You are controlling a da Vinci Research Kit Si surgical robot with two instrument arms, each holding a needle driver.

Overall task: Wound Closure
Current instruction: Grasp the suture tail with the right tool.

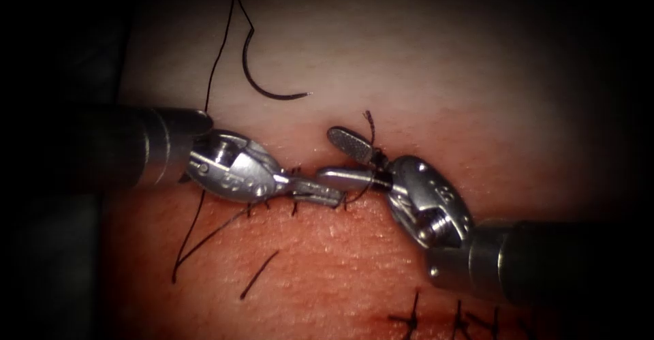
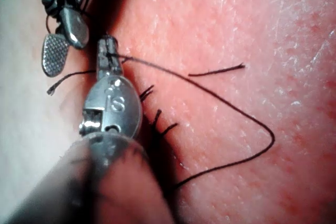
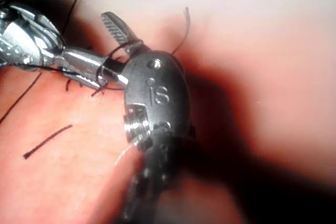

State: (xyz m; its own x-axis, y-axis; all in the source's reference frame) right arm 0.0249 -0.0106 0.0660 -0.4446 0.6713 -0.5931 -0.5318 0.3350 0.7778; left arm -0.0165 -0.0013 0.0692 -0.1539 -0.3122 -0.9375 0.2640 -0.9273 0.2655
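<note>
At the cut (image 1: pixel 306 171) across the middle of the frame, thread (image 1: pixel 194 234) is pinched by the left pincer (image 1: pixel 320 193), pressed together on it. The right pincer (image 1: pixel 344 159) is spread wide around a short thread end (image 1: pixel 370 125), nothing held. The needle (image 1: pixel 262 74) is seen lying free on the tissue (image 1: pixel 422 74), upper left. A knot is judged in hand; the loose end must be grasped.

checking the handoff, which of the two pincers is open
The right pincer: its jaws stand spread, thread running between them. The left pincer is shut on thread. The needle lies free on the tissue.
</note>
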